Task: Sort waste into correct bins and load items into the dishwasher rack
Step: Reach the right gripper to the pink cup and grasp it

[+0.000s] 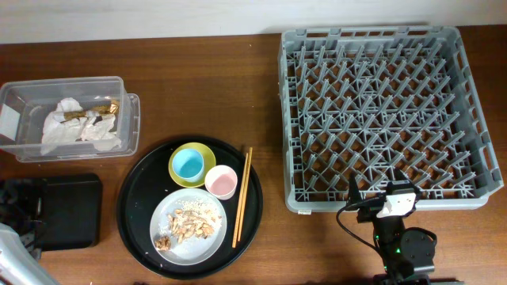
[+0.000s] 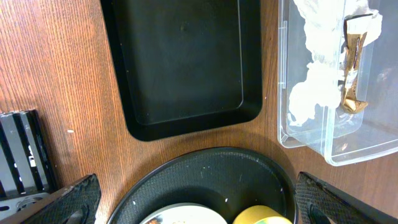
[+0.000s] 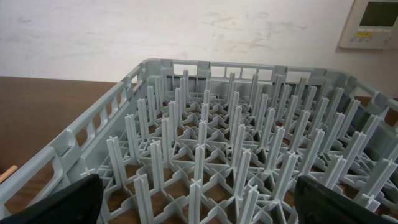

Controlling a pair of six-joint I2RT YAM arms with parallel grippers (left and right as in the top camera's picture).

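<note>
The paper napkins (image 1: 75, 127) and gold-brown wrapper (image 1: 101, 109) already lie in the clear tub (image 1: 131, 119). Food scraps (image 1: 190, 222) sit on the white plate (image 1: 209, 239), so the black rectangular tray (image 2: 180, 62) is bare. The yellow bowl (image 1: 210, 157), blue cup (image 1: 188, 164), pink cup (image 1: 221, 181) and chopsticks (image 1: 242, 198) wait on the round serving tray (image 1: 139, 206), and the dishwasher rack (image 1: 380, 39) holds nothing. The left gripper (image 2: 199, 202) and right gripper (image 3: 202, 205) both gape wide and hold nothing.

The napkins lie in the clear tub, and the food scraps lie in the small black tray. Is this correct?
No. The napkins lie in the clear tub, but the food scraps lie on the white plate, as the overhead view shows.
</note>
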